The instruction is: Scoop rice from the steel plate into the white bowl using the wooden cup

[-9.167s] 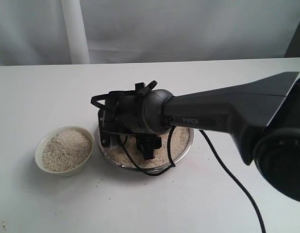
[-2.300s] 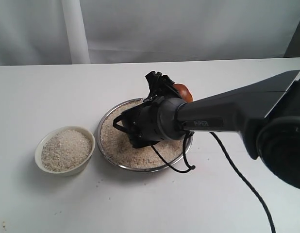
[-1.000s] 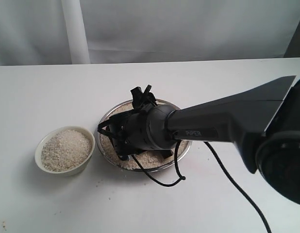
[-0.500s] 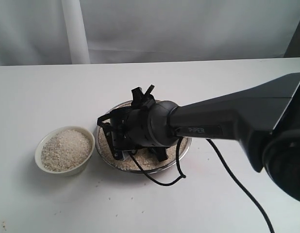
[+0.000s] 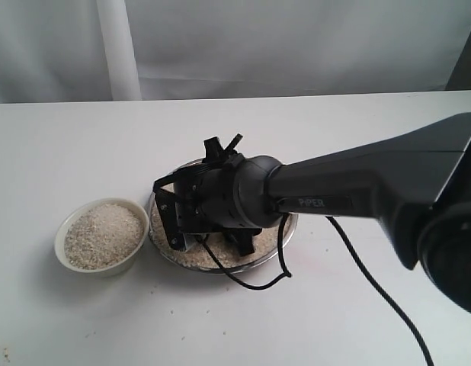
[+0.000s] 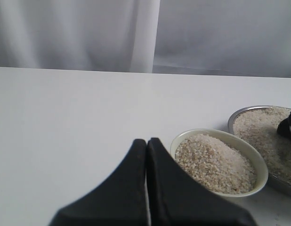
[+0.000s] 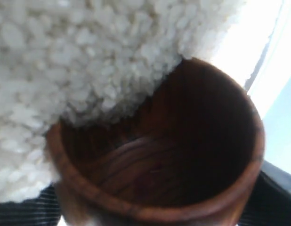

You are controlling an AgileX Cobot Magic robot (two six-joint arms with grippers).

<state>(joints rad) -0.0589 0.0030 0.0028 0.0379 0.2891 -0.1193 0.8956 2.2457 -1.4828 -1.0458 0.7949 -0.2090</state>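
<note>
Over the middle of the white table [image 5: 68,152], your R arm [image 5: 357,191] comes in from the right of the ext. view. Its bulky black wrist hides most of the wide, shallow, shiny steel plate [image 5: 161,245]. Only the plate's left and near rim show, w/ a strip of loose, pale beige-white rice [image 5: 213,258] inside. The R gripper [image 5: 241,242] points down into the plate, tips lost under the wrist from that angle. The R wrist cam gives you the grip: the small, barrel-shaped, reddish-brown polished wooden cup [image 7: 173,160] sits btwn two dark ribbed pads [image 7: 277,200], one each side. So the jaws stand wide apart but are clamped on the cup's wall. The cup is tipped w/ its mouth pushed against the rice in the plate. Grains lap over one stretch of the rim and cover part of the opening; the rest of the inside shows dark bare wood. Left of the plate, just beside it, stands the small, thick-walled, cream white bowl [image 5: 106,267], filled w/ rice to approx its rim. You can't tell whether bowl and plate touch. A few stray grains [image 5: 155,288] lie on the table in front of them. The L gripper [image 6: 146,145] is held well above the table near the bowl, on the side away from the plate. Its black fingers are pressed together w/ nothing btwn them. A black cable [image 5: 373,290] loops from the R wrist past the plate's near rim and trails off across the table toward the front right.
</note>
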